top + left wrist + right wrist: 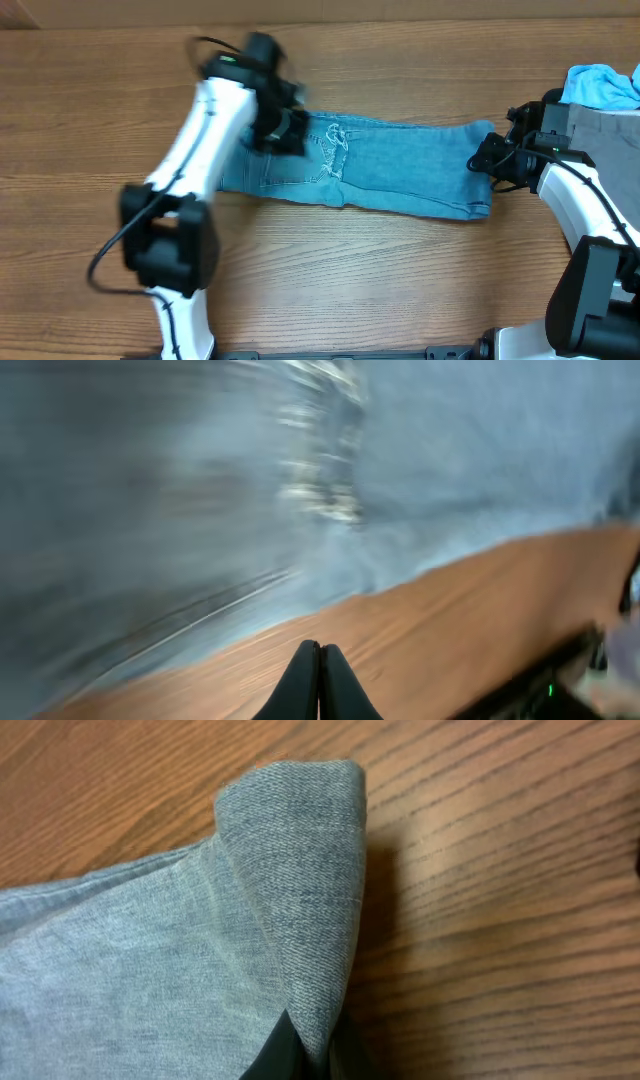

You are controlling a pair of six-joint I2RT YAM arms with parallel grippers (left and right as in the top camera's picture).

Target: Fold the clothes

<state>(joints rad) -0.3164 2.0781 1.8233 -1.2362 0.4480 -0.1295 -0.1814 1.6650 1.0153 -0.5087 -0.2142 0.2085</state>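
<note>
Pinching a raised fold of the jeans (400, 165) at the hem end in the right pincer (305, 1055), probably to carry it over toward the waist. Pressed together at the left pincer (320, 682), with no cloth seen inside and the waist-end denim just ahead of its tips, though blurred
</note>
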